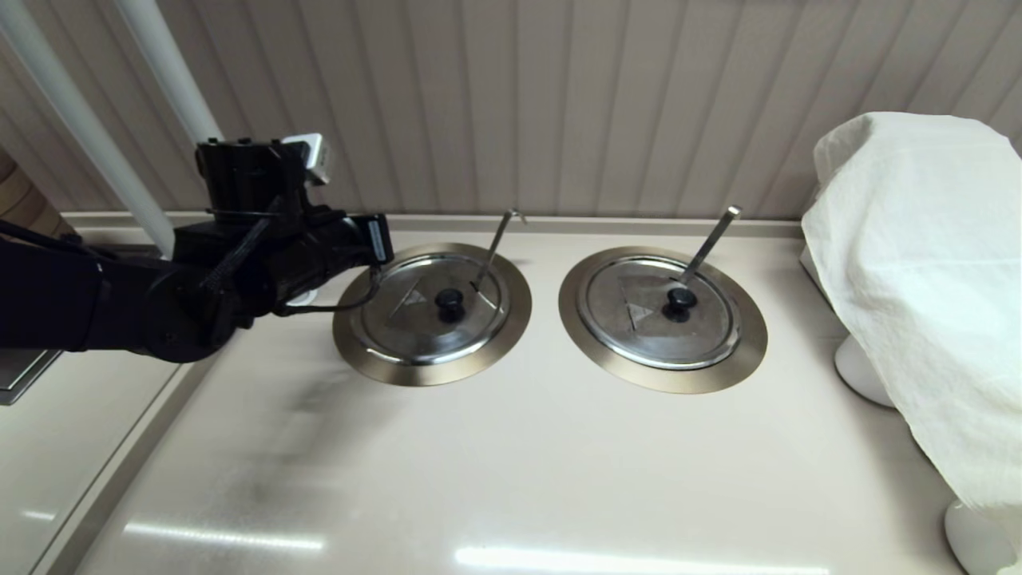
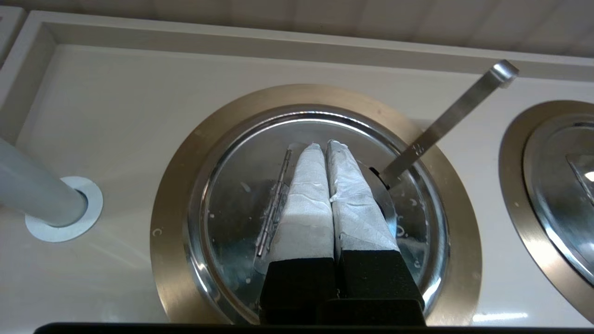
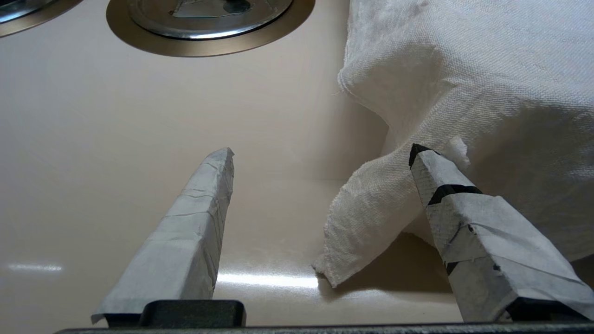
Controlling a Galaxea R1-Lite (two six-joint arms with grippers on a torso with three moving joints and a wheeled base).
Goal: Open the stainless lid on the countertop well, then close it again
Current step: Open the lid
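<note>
The setting looks like a food-service counter, such as a buffet or canteen serving line. A smooth cream bench has two round wells sunk into it, each ringed in brushed metal and capped by a steel lid with a ladle handle poking out. Ribbed wall panelling runs behind, and a white cloth drapes some equipment.

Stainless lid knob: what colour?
Black. The knob sits at the centre of the stainless lid; clearest in the head view, since the left gripper hides it from its wrist camera.
</note>
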